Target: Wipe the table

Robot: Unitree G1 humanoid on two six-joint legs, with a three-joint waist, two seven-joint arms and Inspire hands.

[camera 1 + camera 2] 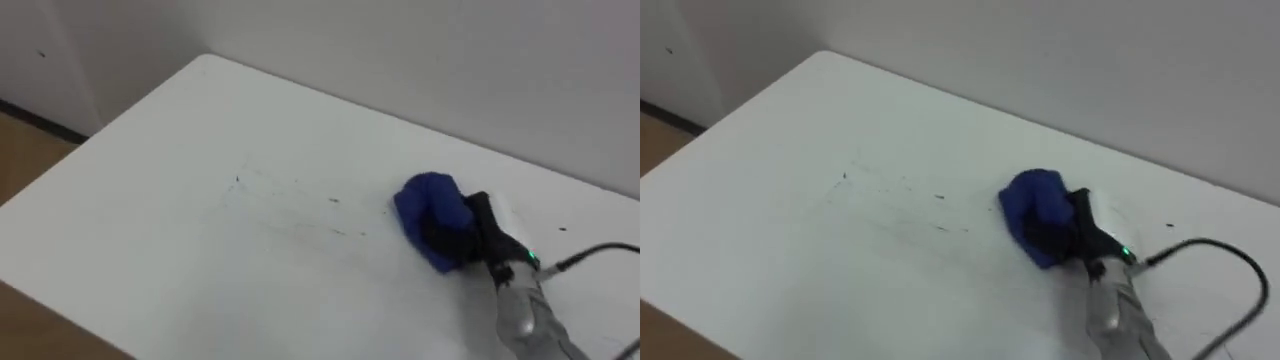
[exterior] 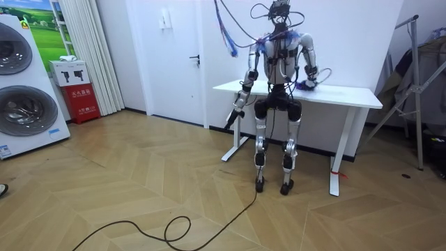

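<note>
Your blue cloth (image 1: 428,205) lies bunched on the white table (image 1: 180,200), toward its right half and nearer the far edge along the wall than the near one. Your right hand (image 1: 465,235) is on it: the dark fingers are curled over the cloth's right side and grip it, pressing it down against the tabletop, while the forearm runs in from the lower right. Just to the left of the cloth you can see faint dark marks (image 1: 290,205), thin scratchy lines and a few specks across the middle of the surface; the cloth sits at their right end, close to them but not covering them. A dark cable loops from the wrist over the table's right part. In the room view your robot stands upright at the near side of the table (image 2: 348,94), facing it with its back to the camera, right arm reaching over the top to the cloth (image 2: 304,84). Your left hand (image 2: 232,117) hangs low beside the table's end on the room view's left, touching nothing; it is open. Farther to that side stand a white door (image 2: 178,56), a red box (image 2: 82,101) and stacked washing machines (image 2: 21,90) on the wooden floor (image 2: 139,181).
</note>
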